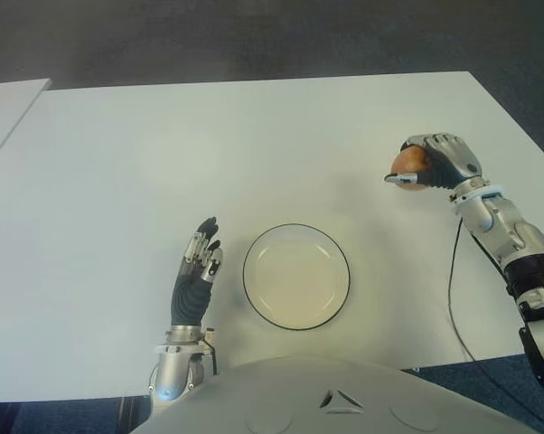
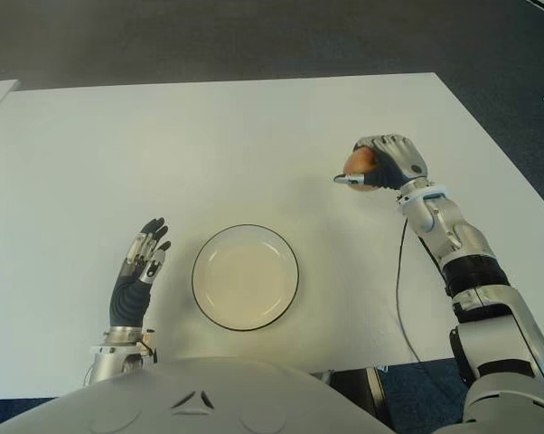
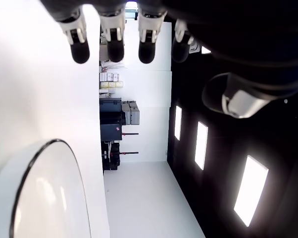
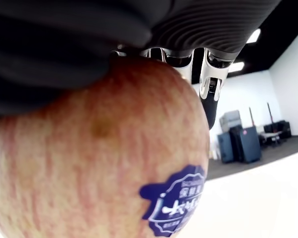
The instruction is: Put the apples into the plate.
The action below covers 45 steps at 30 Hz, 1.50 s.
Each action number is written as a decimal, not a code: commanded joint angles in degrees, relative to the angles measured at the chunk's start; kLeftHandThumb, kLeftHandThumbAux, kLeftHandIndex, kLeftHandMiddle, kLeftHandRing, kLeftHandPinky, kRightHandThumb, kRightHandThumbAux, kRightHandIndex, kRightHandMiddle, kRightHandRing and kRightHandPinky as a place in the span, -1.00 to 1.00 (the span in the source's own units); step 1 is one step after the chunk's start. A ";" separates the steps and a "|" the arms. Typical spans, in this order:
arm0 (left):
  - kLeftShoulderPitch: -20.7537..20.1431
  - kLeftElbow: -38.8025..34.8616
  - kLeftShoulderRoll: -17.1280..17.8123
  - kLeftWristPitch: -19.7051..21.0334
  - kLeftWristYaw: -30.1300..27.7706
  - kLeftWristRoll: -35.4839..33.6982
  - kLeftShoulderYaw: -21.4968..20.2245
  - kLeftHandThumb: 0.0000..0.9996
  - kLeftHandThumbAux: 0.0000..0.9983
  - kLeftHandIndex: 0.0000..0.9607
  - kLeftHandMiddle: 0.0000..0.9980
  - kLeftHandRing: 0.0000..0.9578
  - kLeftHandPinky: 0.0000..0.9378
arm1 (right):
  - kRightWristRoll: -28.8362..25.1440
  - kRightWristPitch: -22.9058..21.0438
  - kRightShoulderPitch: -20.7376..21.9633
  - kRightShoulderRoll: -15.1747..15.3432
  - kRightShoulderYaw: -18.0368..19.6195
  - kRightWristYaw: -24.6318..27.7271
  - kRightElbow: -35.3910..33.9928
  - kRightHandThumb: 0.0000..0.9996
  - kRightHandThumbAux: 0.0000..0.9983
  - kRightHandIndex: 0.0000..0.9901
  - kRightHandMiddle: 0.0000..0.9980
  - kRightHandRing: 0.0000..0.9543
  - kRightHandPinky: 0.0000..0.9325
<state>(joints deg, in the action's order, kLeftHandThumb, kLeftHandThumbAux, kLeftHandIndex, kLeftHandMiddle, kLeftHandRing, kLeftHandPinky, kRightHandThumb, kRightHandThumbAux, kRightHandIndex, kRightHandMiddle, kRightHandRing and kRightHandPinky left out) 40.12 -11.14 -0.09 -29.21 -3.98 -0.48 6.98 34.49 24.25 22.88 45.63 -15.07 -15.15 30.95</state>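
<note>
Fingers (image 1: 444,149) grip apple (image 1: 409,165), well right of plate (image 1: 254,298)

A dark blue sticker (image 4: 176,203) with white characters is seen on the red-and-yellow streaked apple (image 4: 89,153), which is gripped in the right hand's (image 1: 439,161) curled fingers, on the side of the fruit facing the wrist. The characters on it are too blurred to be read, and no brand or number can be made out. No other text, label or sign can be read anywhere else in the views.
</note>
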 commanded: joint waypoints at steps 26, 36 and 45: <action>-1.15 1.89 -0.27 0.85 1.02 0.34 -1.69 -1.00 -0.09 -1.00 -1.00 -1.00 -1.00 | -0.53 -7.83 -13.45 -6.25 8.26 12.33 -35.15 0.71 0.35 -0.19 0.07 0.83 0.84; -1.60 0.29 -0.28 4.34 0.16 -2.95 -1.75 -1.00 -0.04 -1.00 -1.00 -1.00 -1.00 | 6.20 -8.42 -15.59 -14.56 -1.11 16.15 -40.99 0.71 0.35 -0.19 0.07 0.82 0.82; -1.98 -0.25 -0.02 6.48 1.07 -1.72 -2.30 -1.00 0.01 -1.00 -1.00 -1.00 -1.00 | 9.83 -5.49 -16.52 -16.82 -5.85 18.46 -42.27 0.71 0.35 -0.19 0.06 0.79 0.79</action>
<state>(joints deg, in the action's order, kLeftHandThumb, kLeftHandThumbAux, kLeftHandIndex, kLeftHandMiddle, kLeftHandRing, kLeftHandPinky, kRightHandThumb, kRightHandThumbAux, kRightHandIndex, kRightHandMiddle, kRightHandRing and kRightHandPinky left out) 38.35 -11.46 -0.32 -24.09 -3.34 -2.43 5.15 43.36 17.85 6.61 28.45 -20.60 2.84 -10.31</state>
